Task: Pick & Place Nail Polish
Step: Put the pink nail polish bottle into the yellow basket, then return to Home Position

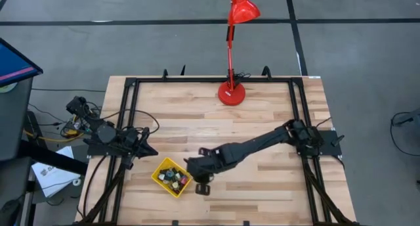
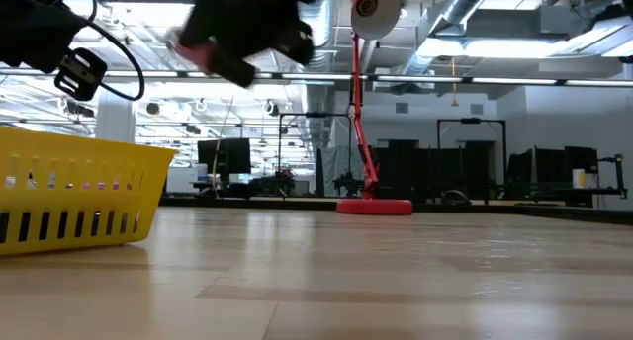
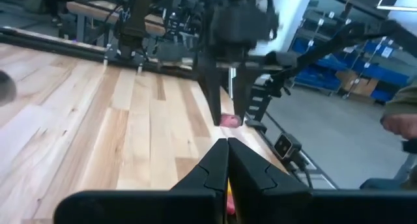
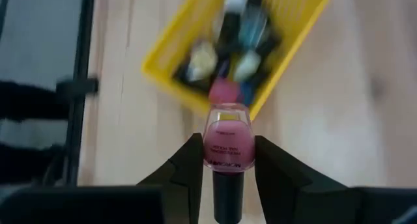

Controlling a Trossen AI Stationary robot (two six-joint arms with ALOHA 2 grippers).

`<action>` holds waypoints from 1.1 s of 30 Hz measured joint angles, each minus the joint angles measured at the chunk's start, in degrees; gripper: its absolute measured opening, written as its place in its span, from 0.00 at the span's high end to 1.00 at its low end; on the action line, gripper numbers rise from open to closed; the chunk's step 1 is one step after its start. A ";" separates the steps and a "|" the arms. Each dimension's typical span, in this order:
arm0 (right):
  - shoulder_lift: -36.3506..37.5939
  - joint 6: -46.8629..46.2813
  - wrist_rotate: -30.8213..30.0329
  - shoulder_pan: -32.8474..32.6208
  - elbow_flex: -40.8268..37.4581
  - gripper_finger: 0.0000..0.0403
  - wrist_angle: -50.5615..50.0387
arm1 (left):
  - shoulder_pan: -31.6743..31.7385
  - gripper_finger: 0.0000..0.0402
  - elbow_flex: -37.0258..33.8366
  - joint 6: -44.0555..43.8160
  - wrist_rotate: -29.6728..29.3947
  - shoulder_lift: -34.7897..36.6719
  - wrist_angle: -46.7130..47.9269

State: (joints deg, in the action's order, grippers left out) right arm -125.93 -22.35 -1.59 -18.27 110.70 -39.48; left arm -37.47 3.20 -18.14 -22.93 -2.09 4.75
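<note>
Here, right pincer [image 4: 221, 160] clamping pink nail polish [image 4: 227, 142]

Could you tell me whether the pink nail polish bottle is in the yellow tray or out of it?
Out. The right end effector holds the pink bottle above the table, beside the yellow tray, where other bottles lie.

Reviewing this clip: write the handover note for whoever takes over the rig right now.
Right gripper: shut on a pink nail polish bottle, held in the air beside the yellow tray.
Left gripper: shut, empty, waiting at the table's left edge.
Done: several bottles already lie in the tray.
Left: whether the pink bottle is going in or coming out cannot be told.
</note>
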 joint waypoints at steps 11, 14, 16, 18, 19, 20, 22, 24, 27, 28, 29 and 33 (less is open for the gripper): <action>-2.43 6.45 0.18 3.55 0.77 0.76 15.54 | 0.00 1.00 -0.02 -0.10 -1.31 -0.44 -0.05; -3.62 7.73 0.36 3.79 0.75 0.76 19.18 | 0.00 1.00 -0.02 -0.10 -1.77 -0.44 -0.09; -3.96 7.99 0.38 3.84 0.79 0.76 20.05 | 0.00 1.00 -0.04 -0.10 -2.27 -0.44 -0.13; -4.46 8.36 1.40 3.77 0.72 0.76 20.84 | 0.00 1.00 -0.04 -0.10 -2.83 -0.44 -0.13; -5.29 8.80 1.96 3.75 0.86 0.76 22.61 | 0.00 1.00 -0.04 -0.10 -3.27 -0.44 -0.15; -5.93 9.03 2.17 3.72 0.95 0.75 23.94 | 0.00 1.00 -0.04 -0.13 -3.53 -0.44 -0.16; -6.75 9.05 2.86 3.68 0.65 0.74 23.60 | 0.00 1.00 -0.04 -0.13 -3.73 -0.44 -0.17; -6.89 9.03 3.26 3.71 0.61 0.71 24.00 | 0.00 1.00 -0.04 -0.15 -3.95 -0.49 -0.17; -6.45 9.06 3.25 3.67 0.79 0.66 24.77 | 0.00 1.00 -0.04 -0.15 -4.10 -0.74 -0.17; -6.47 9.21 3.25 3.71 0.81 0.65 24.76 | 0.00 1.00 -0.04 -0.15 -4.11 -0.73 -0.17; -6.54 9.30 3.26 3.77 0.78 0.63 24.74 | 0.00 1.00 -0.04 -0.15 -4.11 -0.72 -0.17; -6.56 9.42 3.26 3.79 0.78 0.58 25.37 | 0.00 1.00 -0.04 -0.15 -4.11 -0.72 -0.17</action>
State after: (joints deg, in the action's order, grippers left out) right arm -132.49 -12.93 1.67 -14.48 111.48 -14.11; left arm -37.47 3.16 -18.28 -27.05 -2.81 4.58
